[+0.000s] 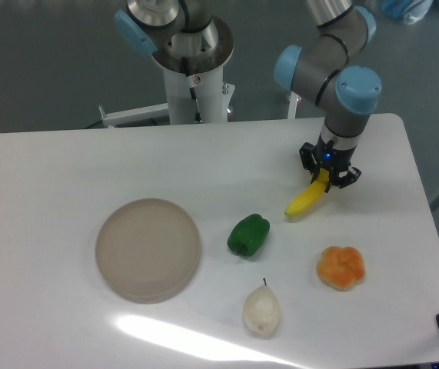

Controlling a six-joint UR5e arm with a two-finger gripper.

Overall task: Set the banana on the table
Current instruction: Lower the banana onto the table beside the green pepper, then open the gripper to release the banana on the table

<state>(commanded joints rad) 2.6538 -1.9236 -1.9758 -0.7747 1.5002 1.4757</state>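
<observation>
You see a bright yellow banana (306,200), green pepper (248,235), orange fruit (340,267), whitish pear (261,309) and beige plate (148,248) on your glossy white table (58,177).

The arm (334,58) has grey metal tubes, pale blue joint caps, a white pedestal and a small black gripper (329,176) showing a blue light.

Banana (305,201): slim, curved, bright yellow, smooth plastic look. Lies slanted on table's right half, lower-left tip toward centre, upper-right end hidden under black fingers; contact w/ surface unclear. Table (65,169): big, flat, glossy white, rounded corners, glare streak nr front edge.
</observation>
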